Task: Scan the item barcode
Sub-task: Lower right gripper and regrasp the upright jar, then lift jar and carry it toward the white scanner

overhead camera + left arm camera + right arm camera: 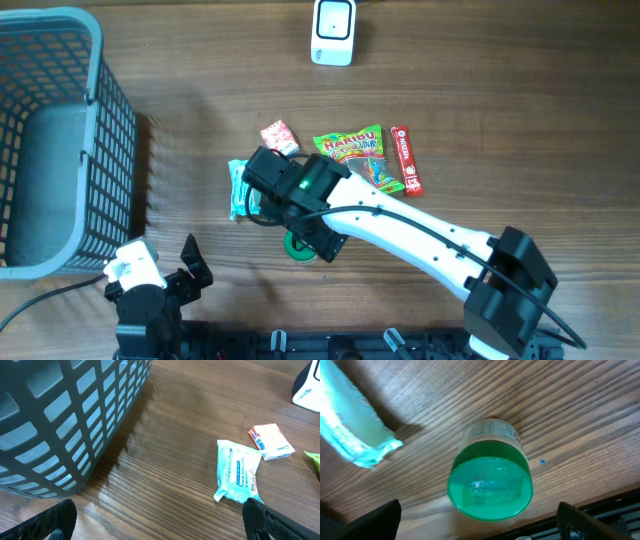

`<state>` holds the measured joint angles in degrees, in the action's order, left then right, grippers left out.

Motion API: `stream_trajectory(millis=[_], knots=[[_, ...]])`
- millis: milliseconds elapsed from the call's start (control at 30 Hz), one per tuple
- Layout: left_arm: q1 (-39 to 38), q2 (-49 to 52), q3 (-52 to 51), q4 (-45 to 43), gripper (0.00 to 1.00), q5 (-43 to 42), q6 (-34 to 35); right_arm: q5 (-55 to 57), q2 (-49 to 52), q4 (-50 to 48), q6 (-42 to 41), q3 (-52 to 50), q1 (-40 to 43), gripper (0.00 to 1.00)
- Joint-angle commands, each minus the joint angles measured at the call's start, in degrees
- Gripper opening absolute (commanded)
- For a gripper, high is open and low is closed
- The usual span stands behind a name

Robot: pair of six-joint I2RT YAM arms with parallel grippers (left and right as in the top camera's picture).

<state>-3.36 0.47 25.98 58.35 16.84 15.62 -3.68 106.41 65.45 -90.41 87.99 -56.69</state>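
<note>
Green lid up, the small jar [490, 482] stands on the wooden counter [200, 100] at the six o'clock edge of the snack cluster, and the right arm [400, 225] hangs directly over it. Its jaws are spread wide. In the wrist view the jar sits between them, untouched.

This looks like the pick before the scan. To do it well, come straight down with the jar centred, and close on the body below the lid, since the lid rim could slip.

The wipes packet [350, 425] lies near, at ten o'clock of the jar, so keep that side's finger clear of it. The label runs round the jar wall and no barcode shows from here. Grip so the label stays uncovered, ready to turn toward the scanner [333, 30] at twelve o'clock.

The left arm [140, 290] waits at seven o'clock beside the basket [118, 150], its jaws also spread and empty.
</note>
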Motion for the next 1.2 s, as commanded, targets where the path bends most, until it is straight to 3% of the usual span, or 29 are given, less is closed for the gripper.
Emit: stream_trajectory(millis=[0,633,867,1167], knots=[[0.2,-0.2,-0.3,0.0,1.00,0.6,0.3,-0.4,1.4,-0.3,1.6,-0.5,0.1,1.00],[0.2,-0.2,-0.3,-0.1,1.00,0.6,0.3,-4.2,11.0,-2.3,3.4,-1.2,0.1,1.00],[0.2,-0.2,-0.3,0.0,1.00,0.6,0.3,-8.9,11.6,-10.2,3.4,-7.8,0.1,0.99],[0.2,-0.2,-0.3,-0.1,1.00,0.6,0.3,-8.0,11.7,-11.2,3.4,-9.0,0.1,0.89]])
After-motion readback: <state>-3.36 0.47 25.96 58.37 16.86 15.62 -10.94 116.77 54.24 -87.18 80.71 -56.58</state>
